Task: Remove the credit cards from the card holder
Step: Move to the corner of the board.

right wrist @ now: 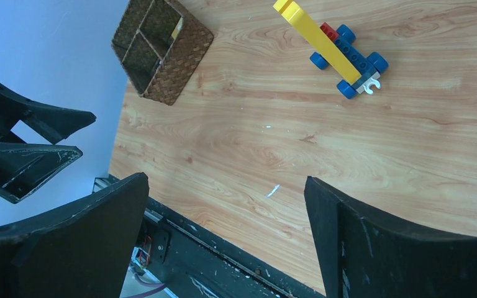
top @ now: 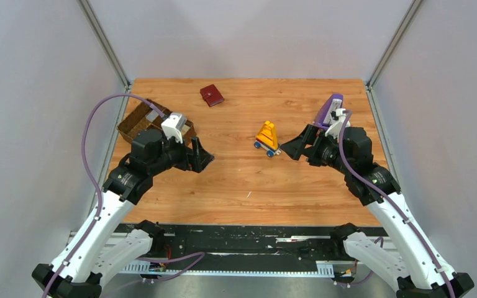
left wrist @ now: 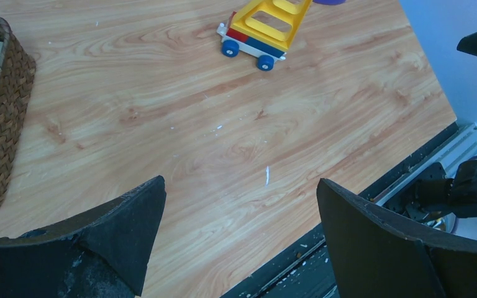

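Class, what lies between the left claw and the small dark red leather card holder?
Nothing: bare wooden tabletop separates left claw from card holder, top view.

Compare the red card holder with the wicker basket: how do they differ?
The card holder is small, flat and closed; the wicker basket is bigger, open-topped and divided into compartments. The card holder lies fully in view; the basket is partly hidden behind the left arm. Both rest on the table.
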You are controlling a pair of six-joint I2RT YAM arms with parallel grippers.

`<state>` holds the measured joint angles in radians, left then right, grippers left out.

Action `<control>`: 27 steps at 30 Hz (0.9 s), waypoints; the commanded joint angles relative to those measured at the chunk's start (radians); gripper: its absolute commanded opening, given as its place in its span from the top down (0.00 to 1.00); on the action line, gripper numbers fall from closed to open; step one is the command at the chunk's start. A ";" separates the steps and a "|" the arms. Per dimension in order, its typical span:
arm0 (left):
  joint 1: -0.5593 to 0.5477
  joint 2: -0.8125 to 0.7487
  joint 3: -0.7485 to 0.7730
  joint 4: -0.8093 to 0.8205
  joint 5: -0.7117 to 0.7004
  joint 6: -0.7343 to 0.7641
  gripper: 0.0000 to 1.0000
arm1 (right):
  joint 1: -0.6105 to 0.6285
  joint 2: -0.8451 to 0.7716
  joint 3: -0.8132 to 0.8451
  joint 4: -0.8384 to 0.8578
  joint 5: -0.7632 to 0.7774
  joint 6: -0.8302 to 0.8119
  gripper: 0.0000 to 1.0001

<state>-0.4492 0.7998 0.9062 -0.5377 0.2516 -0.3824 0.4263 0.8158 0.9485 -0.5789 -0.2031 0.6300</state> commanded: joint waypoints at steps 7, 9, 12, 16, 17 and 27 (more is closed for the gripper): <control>0.004 0.006 0.031 0.029 -0.057 -0.025 0.00 | 0.003 -0.016 0.013 0.039 -0.014 0.027 0.00; 0.004 0.018 0.040 0.023 -0.121 -0.048 0.00 | 0.004 -0.023 0.005 0.043 -0.009 0.029 0.00; 0.004 0.059 0.075 0.038 -0.258 -0.048 0.00 | 0.003 -0.036 -0.012 0.067 -0.009 0.040 0.00; 0.010 0.188 0.165 0.090 -0.418 -0.022 0.00 | 0.003 -0.075 -0.032 0.100 -0.021 0.054 0.00; 0.022 0.248 0.207 0.102 -0.433 -0.021 0.00 | 0.003 -0.087 -0.034 0.101 -0.017 0.052 0.00; 0.221 0.895 0.637 0.237 -0.334 -0.269 0.21 | 0.003 -0.172 -0.019 0.171 -0.157 -0.060 0.00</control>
<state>-0.2806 1.5272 1.4399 -0.3672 -0.0952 -0.5220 0.4259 0.6437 0.9039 -0.4801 -0.2901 0.6228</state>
